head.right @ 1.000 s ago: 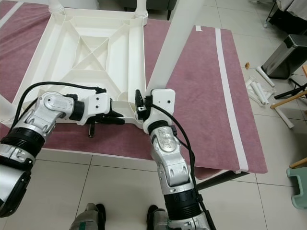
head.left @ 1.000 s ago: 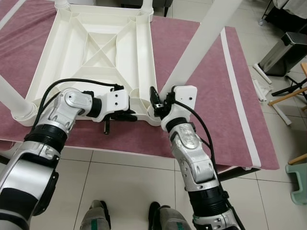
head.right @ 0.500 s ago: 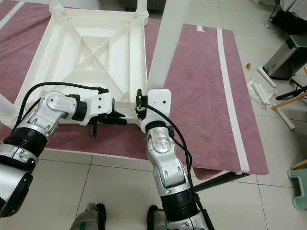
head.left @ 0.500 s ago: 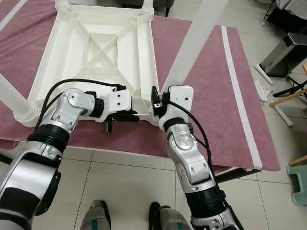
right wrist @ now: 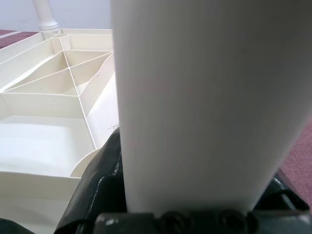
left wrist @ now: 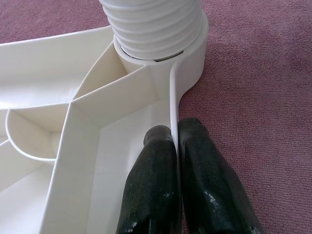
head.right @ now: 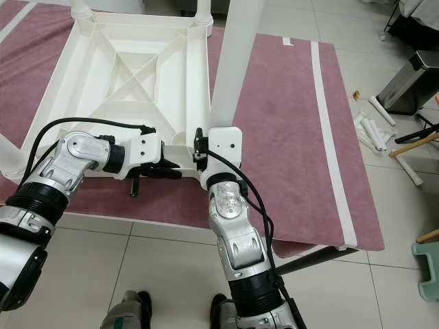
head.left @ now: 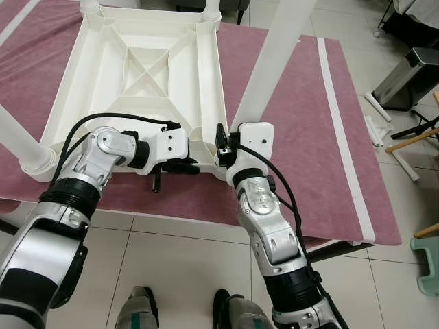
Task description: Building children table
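An upturned white plastic table top [head.left: 137, 75] lies ribs-up on a maroon mat [head.left: 302, 130] spread over the surface, its near right corner close to the mat's near edge. The left gripper [left wrist: 174, 161] has its two black fingers [left wrist: 151, 185] pressed together on the thin rim wall of the table top — one finger inside the rim, the other outside on the mat side — just short of the corner socket [left wrist: 161, 44]. A ribbed white table leg end sits in that socket, seen from the left wrist.

The right gripper [head.left: 221, 147] is at the same near right corner, pinching the lower part of a long white table leg [head.left: 271, 65] that rises slanting away toward the far right. From the right wrist, the leg fills the space between the dark fingers [right wrist: 95, 195], with the ribbed underside of the table top beyond it.

Another white leg [head.left: 17, 140] stands at the near left corner of the table top, and two more leg bases [head.left: 209, 10] show at its far corners. On the tiled floor [head.left: 171, 260] off the right edge stand a steel bin [head.left: 405, 75] and some loose white tubes [head.left: 374, 116].
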Tool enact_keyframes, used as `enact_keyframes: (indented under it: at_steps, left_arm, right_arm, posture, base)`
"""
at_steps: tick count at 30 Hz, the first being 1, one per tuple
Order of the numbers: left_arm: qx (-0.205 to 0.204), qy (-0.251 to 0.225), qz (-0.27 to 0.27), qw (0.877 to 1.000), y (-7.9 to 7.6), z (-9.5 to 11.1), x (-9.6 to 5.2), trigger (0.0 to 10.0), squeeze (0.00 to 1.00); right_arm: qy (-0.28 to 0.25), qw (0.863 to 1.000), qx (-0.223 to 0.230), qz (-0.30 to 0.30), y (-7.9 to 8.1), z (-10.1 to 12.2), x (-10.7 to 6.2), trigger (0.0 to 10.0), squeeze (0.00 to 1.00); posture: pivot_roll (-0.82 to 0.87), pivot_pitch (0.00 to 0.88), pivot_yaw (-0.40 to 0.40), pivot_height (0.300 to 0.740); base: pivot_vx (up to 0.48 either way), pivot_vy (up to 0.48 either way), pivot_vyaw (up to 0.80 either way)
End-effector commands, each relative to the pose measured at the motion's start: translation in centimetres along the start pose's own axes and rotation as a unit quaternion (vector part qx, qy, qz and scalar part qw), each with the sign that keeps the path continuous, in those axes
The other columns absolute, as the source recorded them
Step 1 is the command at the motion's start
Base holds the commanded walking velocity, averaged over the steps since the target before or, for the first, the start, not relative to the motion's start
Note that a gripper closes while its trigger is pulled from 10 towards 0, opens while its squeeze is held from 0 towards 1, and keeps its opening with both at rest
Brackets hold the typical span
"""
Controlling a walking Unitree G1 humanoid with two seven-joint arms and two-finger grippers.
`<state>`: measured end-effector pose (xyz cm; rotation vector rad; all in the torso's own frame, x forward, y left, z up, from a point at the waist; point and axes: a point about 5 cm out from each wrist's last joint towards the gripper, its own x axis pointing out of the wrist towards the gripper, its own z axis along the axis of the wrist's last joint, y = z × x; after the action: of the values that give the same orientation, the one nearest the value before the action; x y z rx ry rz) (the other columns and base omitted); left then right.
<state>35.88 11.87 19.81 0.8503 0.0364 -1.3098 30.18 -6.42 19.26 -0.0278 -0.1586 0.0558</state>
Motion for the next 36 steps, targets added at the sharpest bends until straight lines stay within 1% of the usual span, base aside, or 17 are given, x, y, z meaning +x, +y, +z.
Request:
enact_keyframes:
  at_steps: [1,2,3,4,5,6,12,13,15,17,19,20,22,26,30,32,36]
  left_arm:
    - [-0.020,0.030,0.117,0.993,1.4,-1.5,-2.6,0.0,0.00]
    - [-0.020,0.031,0.117,0.993,1.4,-1.5,-2.6,0.0,0.00]
    - [-0.020,0.030,0.117,0.992,1.4,-1.5,-2.6,0.0,0.00]
    - [-0.020,0.031,0.117,0.992,1.4,-1.5,-2.6,0.0,0.00]
    - [-0.020,0.031,0.117,0.992,1.4,-1.5,-2.6,0.0,0.00]
    - [-0.020,0.031,0.118,0.992,1.4,-1.5,-2.6,0.0,0.00]
    - [-0.020,0.031,0.119,0.992,1.4,-1.5,-2.6,0.0,0.00]
    - [-0.020,0.031,0.120,0.992,1.4,-1.5,-2.6,0.0,0.00]
    - [-0.021,0.030,0.120,0.992,1.4,-1.5,-2.6,0.0,0.00]
    - [-0.021,0.030,0.120,0.992,1.4,-1.5,-2.6,0.0,0.00]
    - [-0.021,0.030,0.120,0.992,1.4,-1.5,-2.6,0.0,0.00]
    - [-0.021,0.029,0.120,0.992,1.4,-1.5,-2.5,0.0,0.00]
    - [-0.021,0.029,0.121,0.992,1.5,-1.5,-2.5,0.0,0.00]
    - [-0.021,0.029,0.121,0.992,1.4,-1.5,-2.6,0.0,0.00]
    - [-0.021,0.029,0.121,0.992,1.4,-1.5,-2.5,0.0,0.00]
    - [-0.021,0.029,0.122,0.992,1.4,-1.5,-2.5,0.0,0.00]
    - [-0.020,0.028,0.122,0.992,1.4,-1.5,-2.5,0.0,0.00]
  right_arm:
    - [0.230,0.961,-0.061,-0.138,-4.6,-8.9,-2.9,10.0,0.00]
    - [0.231,0.961,-0.060,-0.137,-4.5,-8.9,-2.9,10.0,0.00]
    - [0.229,0.962,-0.059,-0.134,-4.4,-8.9,-2.9,10.0,0.39]
    - [0.224,0.964,-0.057,-0.128,-4.3,-8.8,-2.8,10.0,0.81]
    - [0.221,0.966,-0.056,-0.125,-4.2,-8.8,-2.7,10.0,0.81]
    - [0.215,0.968,-0.050,-0.117,-4.1,-8.6,-2.6,10.0,1.00]
    - [0.198,0.975,-0.033,-0.093,-3.6,-8.0,-2.3,10.0,1.00]
    - [0.186,0.979,-0.028,-0.077,-3.3,-7.6,-2.1,10.0,0.00]
    - [0.162,0.986,-0.007,-0.039,-2.6,-6.8,-1.7,10.0,0.00]
    - [0.153,0.988,0.000,-0.026,-2.4,-6.5,-1.5,10.0,0.00]
    - [0.153,0.988,0.000,-0.026,-2.4,-6.5,-1.5,10.0,0.00]
    - [0.143,0.990,0.003,-0.018,-2.4,-6.1,-1.3,0.0,0.00]
    - [0.141,0.990,0.006,-0.015,-2.4,-6.1,-1.2,0.0,0.00]
    - [0.125,0.992,0.024,0.012,-2.1,-5.5,-1.1,0.0,0.00]
    - [0.095,0.993,0.039,0.051,-2.2,-4.5,-1.1,0.0,0.00]
    - [0.084,0.994,0.040,0.062,-2.6,-4.2,-1.2,0.0,0.00]
    - [0.076,0.994,0.026,0.069,-3.1,-4.2,-1.4,0.0,0.00]
  posture:
    - [0.06,0.214,-0.015,0.740]
    - [0.06,0.214,-0.015,0.740]
    - [0.06,0.214,-0.016,0.740]
    - [0.06,0.214,-0.016,0.740]
    - [0.06,0.214,-0.016,0.740]
    - [0.06,0.214,-0.016,0.740]
    - [0.06,0.214,-0.018,0.740]
    - [0.06,0.214,-0.018,0.740]
    - [0.06,0.213,-0.019,0.740]
    - [0.06,0.212,-0.019,0.740]
    - [0.06,0.212,-0.019,0.740]
    - [0.06,0.211,-0.019,0.740]
    - [0.06,0.209,-0.021,0.740]
    - [0.06,0.210,-0.021,0.740]
    - [0.06,0.206,-0.024,0.740]
    - [0.06,0.205,-0.025,0.740]
    - [0.05,0.203,-0.025,0.740]
  base:
    - [0.000,0.000,0.00]
    - [0.000,0.000,0.00]
    - [0.000,0.000,0.00]
    - [0.000,0.000,0.00]
    - [0.000,0.000,0.00]
    - [0.000,0.000,0.00]
    - [0.000,0.000,0.00]
    - [0.000,0.000,0.00]
    - [0.000,0.000,0.00]
    - [0.000,0.000,0.00]
    - [0.000,0.000,0.00]
    - [0.000,0.000,0.00]
    - [0.000,0.000,0.00]
    - [0.000,0.000,0.00]
    - [0.000,0.000,0.00]
    - [0.000,0.000,0.00]
    - [0.000,0.000,0.00]
